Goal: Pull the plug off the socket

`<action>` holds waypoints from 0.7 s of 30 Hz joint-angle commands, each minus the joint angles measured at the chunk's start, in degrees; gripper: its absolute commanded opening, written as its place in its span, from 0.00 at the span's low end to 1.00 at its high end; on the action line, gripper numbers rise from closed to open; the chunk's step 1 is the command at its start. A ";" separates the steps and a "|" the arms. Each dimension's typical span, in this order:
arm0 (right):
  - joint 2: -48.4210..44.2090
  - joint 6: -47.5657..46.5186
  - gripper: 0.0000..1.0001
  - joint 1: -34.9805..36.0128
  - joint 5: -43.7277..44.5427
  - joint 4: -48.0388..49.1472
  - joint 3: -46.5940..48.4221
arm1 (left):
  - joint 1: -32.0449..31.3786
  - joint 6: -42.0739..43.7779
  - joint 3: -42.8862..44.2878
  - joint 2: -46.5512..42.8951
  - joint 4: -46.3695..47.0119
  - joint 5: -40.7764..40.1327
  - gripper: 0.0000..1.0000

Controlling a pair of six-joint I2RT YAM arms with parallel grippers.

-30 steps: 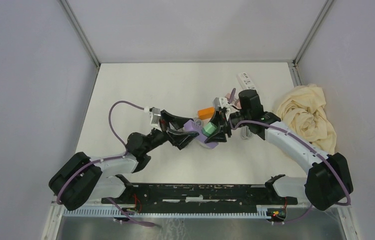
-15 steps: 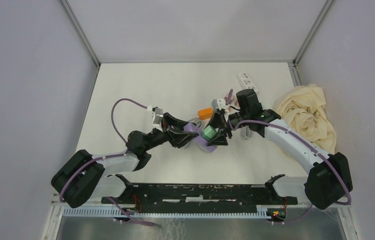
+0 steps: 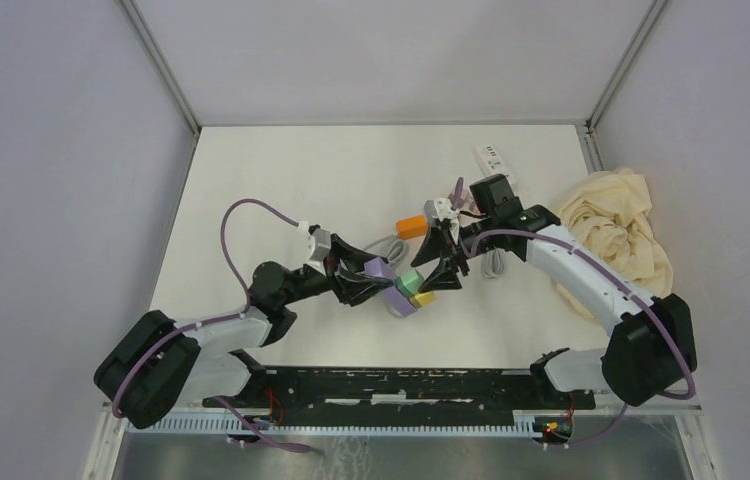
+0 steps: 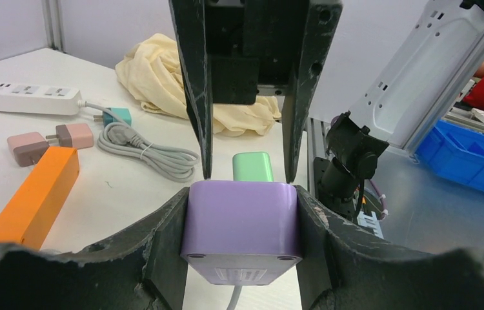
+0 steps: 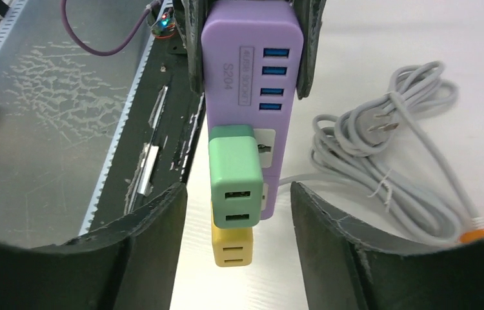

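The left claw [image 3: 369,279] is clamped on the purple socket strip [image 5: 252,58]. The right claw [image 5: 238,194], fingers apart, straddles the green plug [image 5: 235,173] just left of it, without touching; the plug lies along the strip.

Power strip [image 5: 252,64] [image 4: 20,97] x3; plugged adapter [image 5: 234,174] [image 5: 231,248] x2; cloth [image 3: 616,230] x1.

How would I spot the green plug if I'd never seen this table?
At the middle of the table, the left gripper holds a purple socket block. Two plugs sit in a row on its face; the green plug is next to the USB ports, the yellow plug beyond it.
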 commanded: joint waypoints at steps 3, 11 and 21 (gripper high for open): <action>2.80 -1.80 0.53 3.37 -1.24 -2.04 2.52 | 0.45 4.77 0.03 -1.54 3.64 -0.13 0.03; 5.36 -1.78 0.03 4.92 -1.84 -5.04 5.36 | 0.54 4.69 -2.50 -2.65 5.98 -4.60 0.03; -0.10 19.83 0.00 8.05 6.79 20.55 -3.87 | 0.85 4.88 -7.06 -7.72 6.11 -14.96 0.03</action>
